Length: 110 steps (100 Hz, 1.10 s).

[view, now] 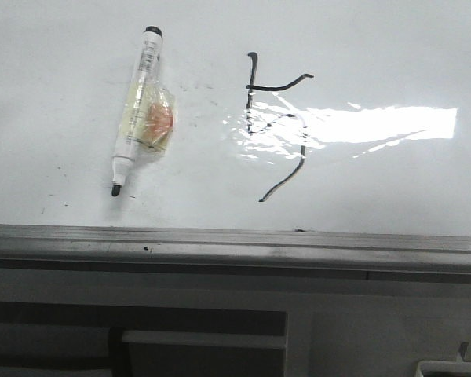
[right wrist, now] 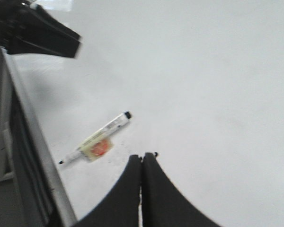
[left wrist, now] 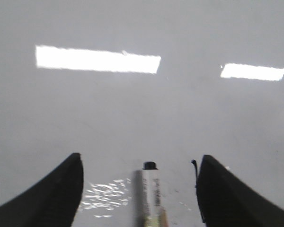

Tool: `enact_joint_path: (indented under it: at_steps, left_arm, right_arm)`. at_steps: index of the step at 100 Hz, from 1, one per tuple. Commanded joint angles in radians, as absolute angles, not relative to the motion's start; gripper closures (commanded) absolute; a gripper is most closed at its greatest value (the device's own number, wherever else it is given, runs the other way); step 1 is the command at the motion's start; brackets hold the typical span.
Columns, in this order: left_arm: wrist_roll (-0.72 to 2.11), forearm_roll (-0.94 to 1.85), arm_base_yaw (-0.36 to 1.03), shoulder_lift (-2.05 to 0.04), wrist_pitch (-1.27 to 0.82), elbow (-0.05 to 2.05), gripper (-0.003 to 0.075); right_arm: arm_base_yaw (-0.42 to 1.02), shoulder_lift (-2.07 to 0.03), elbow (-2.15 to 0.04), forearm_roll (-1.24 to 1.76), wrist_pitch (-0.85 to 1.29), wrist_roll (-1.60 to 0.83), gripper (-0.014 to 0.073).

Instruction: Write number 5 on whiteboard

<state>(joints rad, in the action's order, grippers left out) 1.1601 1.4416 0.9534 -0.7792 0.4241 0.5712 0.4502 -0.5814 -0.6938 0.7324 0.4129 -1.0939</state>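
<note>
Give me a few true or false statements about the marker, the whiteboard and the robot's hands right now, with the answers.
1. The marker lies flat on the whiteboard. True.
2. The left hand grips the marker. False: its fingers are spread with the marker lying loose between them.
3. The number 5 is drawn right of the marker. True.
4. The right hand is open. False: its fingers are pressed together.

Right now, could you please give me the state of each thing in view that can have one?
Marker: uncapped, lying flat on the board, held by nothing.
Number 5: drawn, wobbly, partly under glare.
Whiteboard: lying flat, faintly smudged.
Left gripper: open, above the marker.
Right gripper: shut, empty.
</note>
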Motion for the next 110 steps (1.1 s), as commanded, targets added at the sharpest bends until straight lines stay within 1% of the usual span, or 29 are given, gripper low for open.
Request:
enact_joint_path:
  at_steps: [1,11,17,23,38,49,110]
  left_arm:
    - [1.301,1.479,0.958,-0.629,0.518,0.529,0.0412]
    - [1.398,1.569,0.958,-0.471,0.583,0.444,0.0567]
    - [1.409,1.600,0.958,-0.378,0.595,0.395,0.0664]
    - [1.409,1.614,0.958,-0.295,0.595,0.344,0.0741]
    - [1.409,1.627,0.958,-0.164,0.584,0.265,0.0741]
    - [1.409,1.634,0.958,-0.119,0.582,0.244,0.0741]
    - [1.409,1.634,0.958,-0.115,0.582,0.238,0.0741]
  right_arm:
    - [0.445,-0.486,-0.597,0.747,0.203,-1.091,0.0657]
    - [0.445,-0.365,-0.439,0.747,0.070,-1.091,0.0657]
    - [0.445,-0.290,-0.360,0.747,0.028,-1.091,0.0657]
    - [0.445,-0.230,-0.292,0.749,0.000,-1.091,0.0657]
    - [0.445,-0.116,-0.224,0.751,0.010,-1.091,0.0657]
    - [0.445,-0.095,-0.217,0.751,0.010,-1.091,0.0657]
    - [0.445,-0.095,-0.217,0.751,0.010,-1.091,0.0657]
